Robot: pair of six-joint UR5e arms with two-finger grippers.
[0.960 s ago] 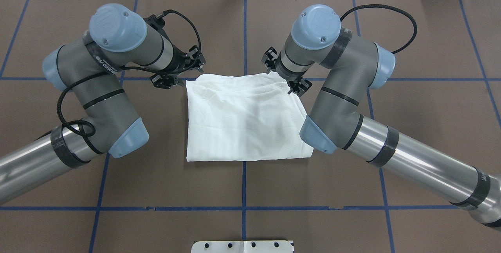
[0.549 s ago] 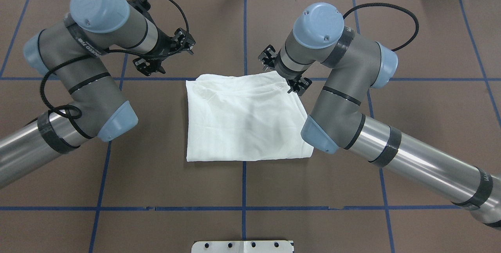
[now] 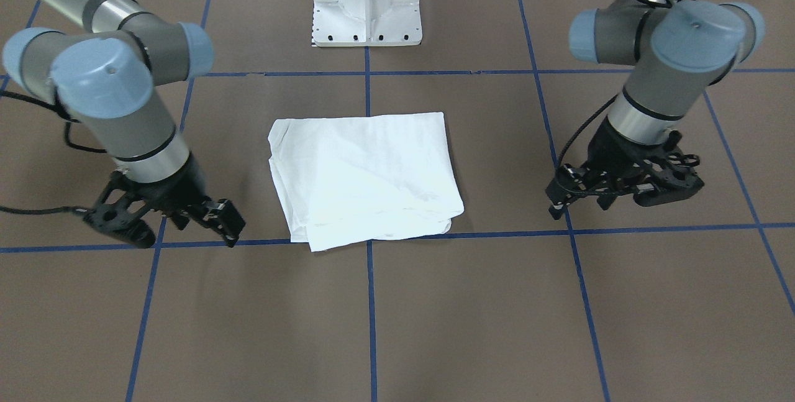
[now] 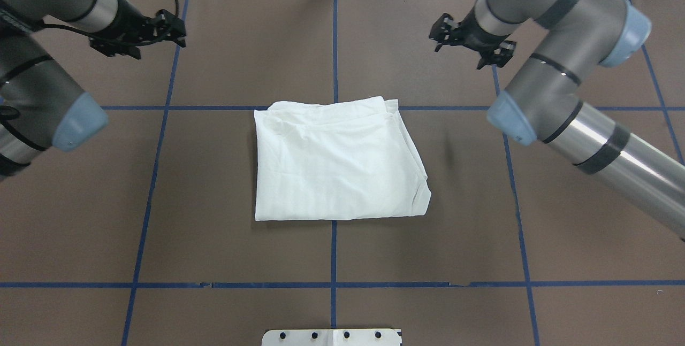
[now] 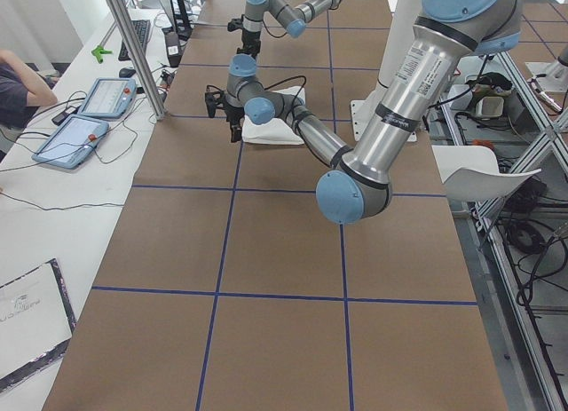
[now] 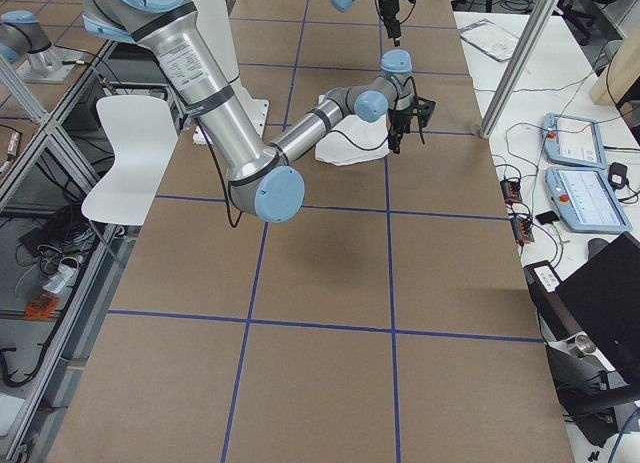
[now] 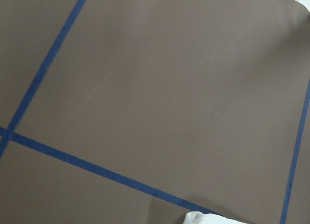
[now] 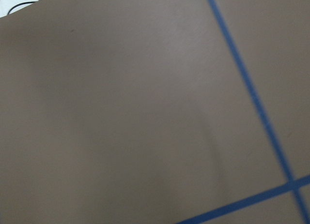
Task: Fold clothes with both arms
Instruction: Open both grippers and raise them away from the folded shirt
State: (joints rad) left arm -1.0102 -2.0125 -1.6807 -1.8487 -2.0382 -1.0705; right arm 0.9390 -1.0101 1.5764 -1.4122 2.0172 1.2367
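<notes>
The white T-shirt [image 4: 337, 159] lies folded into a rough rectangle at the middle of the brown table, and also shows in the front view [image 3: 363, 178]. Neither gripper touches it. My left gripper [image 4: 142, 38] hangs open and empty over the far left of the table, well clear of the shirt; the front view [image 3: 624, 197] shows its fingers spread. My right gripper [image 4: 468, 41] hangs open and empty over the far right, fingers spread in the front view [image 3: 180, 228]. The left wrist view shows only one corner of the shirt [image 7: 201, 218]. The print, collar and label are hidden.
The white pedestal base [image 3: 366, 4] stands at the robot's side of the table. Blue tape lines [image 4: 334, 284] mark a grid on the brown cover. Tablets [image 5: 89, 118] lie on a side bench where an operator [image 5: 18, 82] sits. A white chair [image 6: 130, 153] stands beside the table.
Both grippers were at the shirt's far corners; they have moved outward and away from it. The shirt's far right corner is now uncovered. The shirt has not moved.
</notes>
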